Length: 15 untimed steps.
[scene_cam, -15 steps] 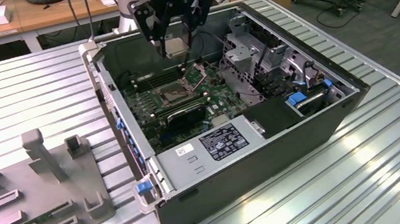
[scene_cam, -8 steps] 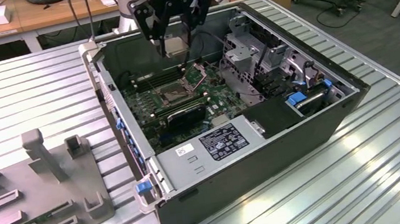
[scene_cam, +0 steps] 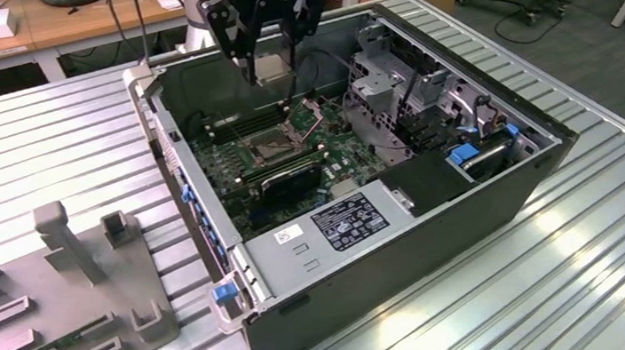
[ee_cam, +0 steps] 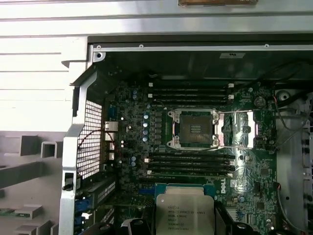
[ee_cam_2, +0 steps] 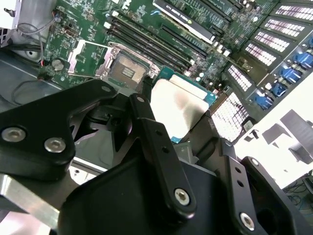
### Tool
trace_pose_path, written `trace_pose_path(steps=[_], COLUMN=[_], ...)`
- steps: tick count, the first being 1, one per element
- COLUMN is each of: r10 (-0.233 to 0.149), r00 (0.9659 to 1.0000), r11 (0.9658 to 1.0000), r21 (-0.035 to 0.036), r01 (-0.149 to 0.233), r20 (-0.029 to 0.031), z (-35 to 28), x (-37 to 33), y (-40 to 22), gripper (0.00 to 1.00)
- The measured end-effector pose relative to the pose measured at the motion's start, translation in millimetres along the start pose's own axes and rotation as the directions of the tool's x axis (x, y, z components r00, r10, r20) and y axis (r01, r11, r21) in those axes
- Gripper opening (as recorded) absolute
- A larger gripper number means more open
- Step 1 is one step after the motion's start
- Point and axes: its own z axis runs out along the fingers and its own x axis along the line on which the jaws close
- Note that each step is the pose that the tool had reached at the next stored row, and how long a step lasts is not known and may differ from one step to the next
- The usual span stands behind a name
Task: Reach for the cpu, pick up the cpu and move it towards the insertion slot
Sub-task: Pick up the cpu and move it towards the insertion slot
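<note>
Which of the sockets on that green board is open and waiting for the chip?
The square socket with the silvery bracket swung open; the long black memory slots flanking it are narrow. The gripper holds the chip above the board.

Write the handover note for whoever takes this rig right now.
Gripper: jaws shut on the cpu, held in the air above the open computer case.
Insertion slot: open and empty on the green board, bracket swung aside.
Done: the cpu is picked up and carried over the board.
Left: the cpu is not yet at the slot.
</note>
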Motion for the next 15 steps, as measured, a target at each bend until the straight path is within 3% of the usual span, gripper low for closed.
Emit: trace_pose_path(steps=[8,15], r10=[0.001,0.001], r00=[1.0,1.0], r11=[1.0,1.0], r21=[-0.0004,-0.0044], r01=[-0.001,-0.001], r20=[0.0,0.0001], z=[1.1,1.6], x=[-4.8,-6.4], y=[7.6,8.0], gripper=[0.55,0.55])
